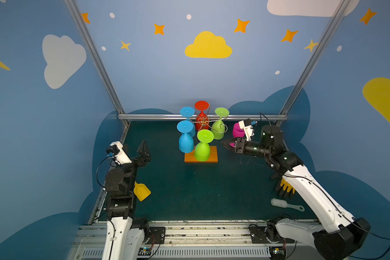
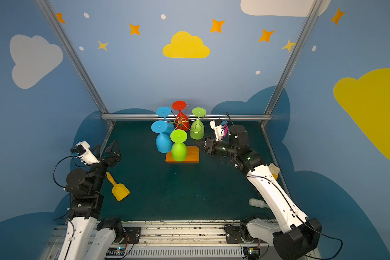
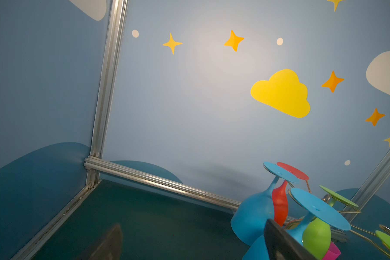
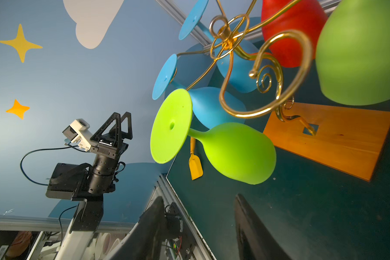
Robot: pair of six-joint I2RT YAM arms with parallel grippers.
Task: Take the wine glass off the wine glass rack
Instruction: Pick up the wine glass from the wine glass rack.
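Note:
The wine glass rack (image 1: 203,121) (image 2: 181,121) (image 4: 225,33) stands mid-table at the back on its wooden base (image 1: 213,157). Two blue glasses (image 1: 186,141), a red one (image 1: 200,105) and two green ones (image 1: 202,150) hang upside down from it. One scroll arm (image 4: 279,74) on the right side is bare. A pink wine glass (image 1: 237,131) (image 3: 331,253) sits off the rack, right of it, partly hidden by my right wrist camera. My right gripper (image 1: 226,143) (image 4: 198,225) is open and empty, just in front of the pink glass. My left gripper (image 1: 144,149) (image 3: 194,247) is wide open at the left.
A yellow scoop (image 1: 142,191) lies by the left arm. A white brush (image 1: 286,204) and a yellow-and-black object (image 1: 286,186) lie under the right arm. An aluminium rail (image 1: 158,116) and blue walls close the back and sides.

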